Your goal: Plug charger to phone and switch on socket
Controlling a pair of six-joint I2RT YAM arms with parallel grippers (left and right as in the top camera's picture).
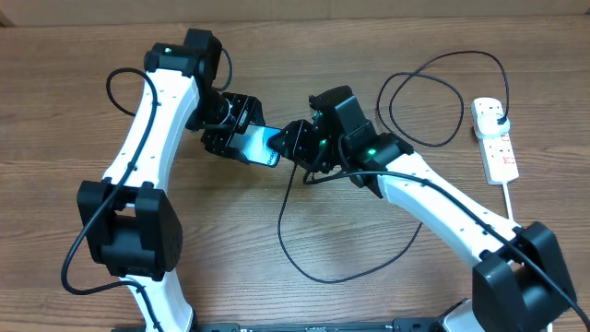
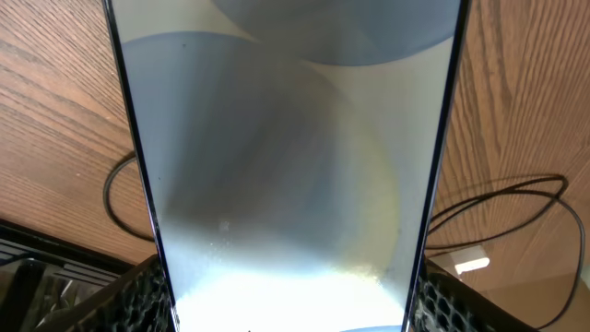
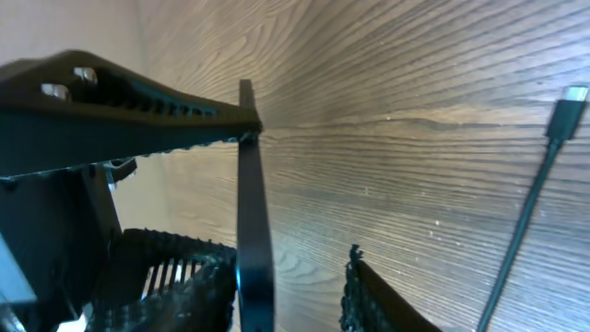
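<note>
My left gripper (image 1: 232,136) is shut on the phone (image 1: 256,145), held off the table with its lit screen up. In the left wrist view the phone (image 2: 286,166) fills the gap between the fingers (image 2: 290,318). My right gripper (image 1: 295,143) is open around the phone's free end. In the right wrist view the phone (image 3: 253,212) shows edge-on against the left finger, with a gap to the right finger (image 3: 290,267). The charger's connector tip (image 3: 572,94) lies loose on the table. Its black cable (image 1: 424,92) loops to the white socket (image 1: 495,138).
The black cable also makes a wide loop (image 1: 350,267) on the table below my right arm. The socket's thick white cord (image 1: 510,198) runs toward the right arm's base. Cable strands (image 2: 498,198) lie on the wood behind the phone.
</note>
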